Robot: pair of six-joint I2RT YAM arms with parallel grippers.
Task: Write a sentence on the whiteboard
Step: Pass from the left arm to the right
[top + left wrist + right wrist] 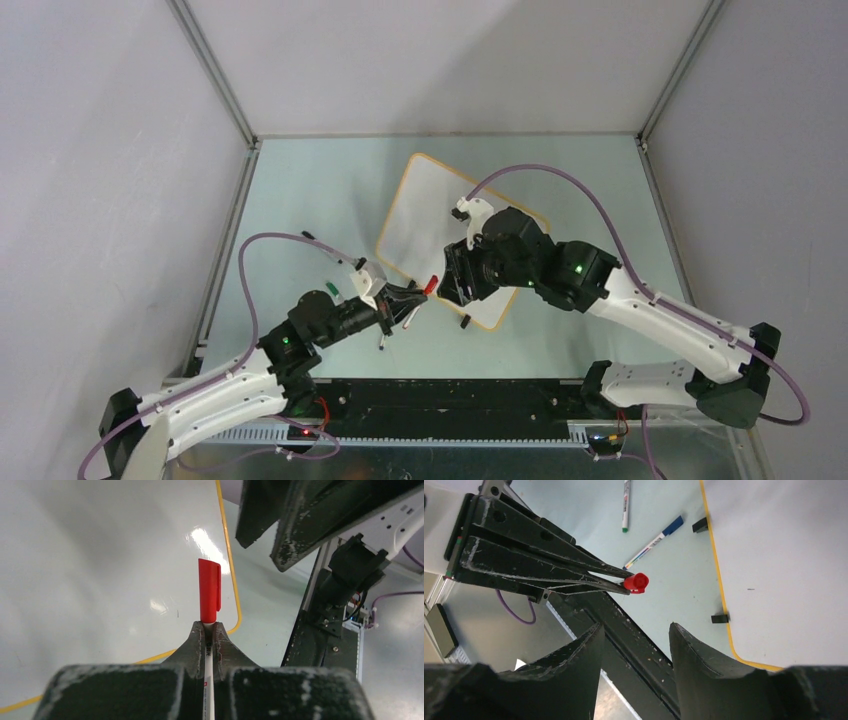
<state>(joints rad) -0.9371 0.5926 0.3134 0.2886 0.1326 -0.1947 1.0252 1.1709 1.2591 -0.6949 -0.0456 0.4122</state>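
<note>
We've got the whiteboard (425,215) lying flat, skewed at an angle, a bit right of centre toward the far side. It has a thin orange-tan frame, rounded corners and a plain white face.

— What lay on the tabletop (320,190)?
— The whiteboard (425,215), flat and askew, its black clip feet (720,618) resting on the pale green surface. Off its near-left edge lay a blue-capped marker (655,542) and a green-tipped marker (625,505), apart.
</note>
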